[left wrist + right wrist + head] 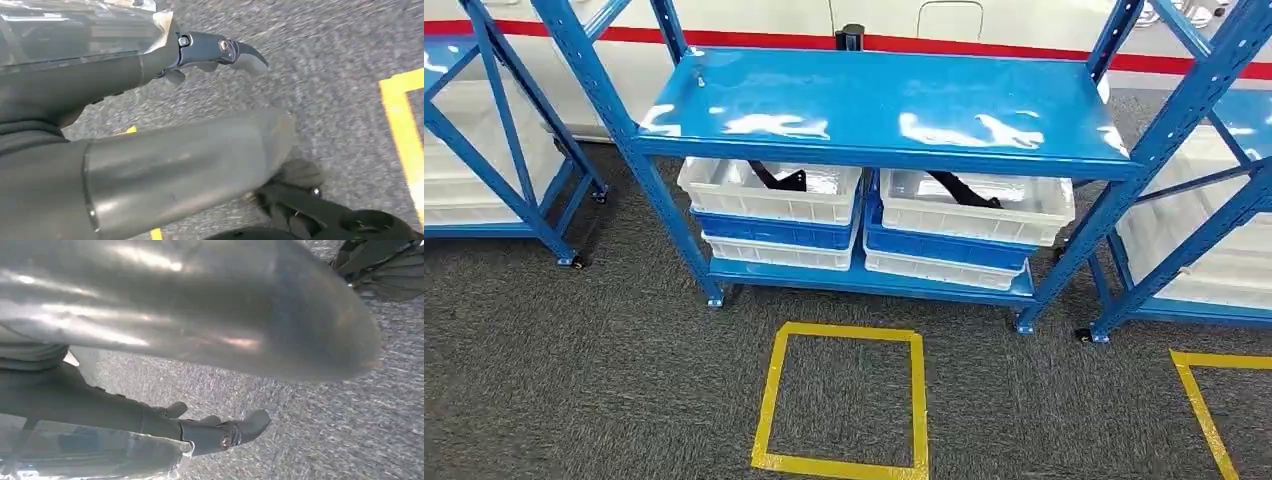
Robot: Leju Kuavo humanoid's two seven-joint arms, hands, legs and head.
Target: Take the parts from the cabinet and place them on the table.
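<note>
- Grey carpet (574, 380) carries yellow taped squares (844, 400) before a blue steel cabinet (884, 100).
- Black parts (964, 188) lie in white bins (974, 205) on its lower shelf.
- Left hand (165, 145) and right hand (200, 305) hang over carpet, fingers loose, holding nothing.

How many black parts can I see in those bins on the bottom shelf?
2: one black part in the left top bin, one in the right top bin. Lower bins may hide more.

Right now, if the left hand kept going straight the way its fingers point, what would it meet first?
The left hand hangs with fingers aimed at the grey carpet, holding nothing. Carpet looks like the first contact, short of the yellow tape, though depth is unclear.
</note>
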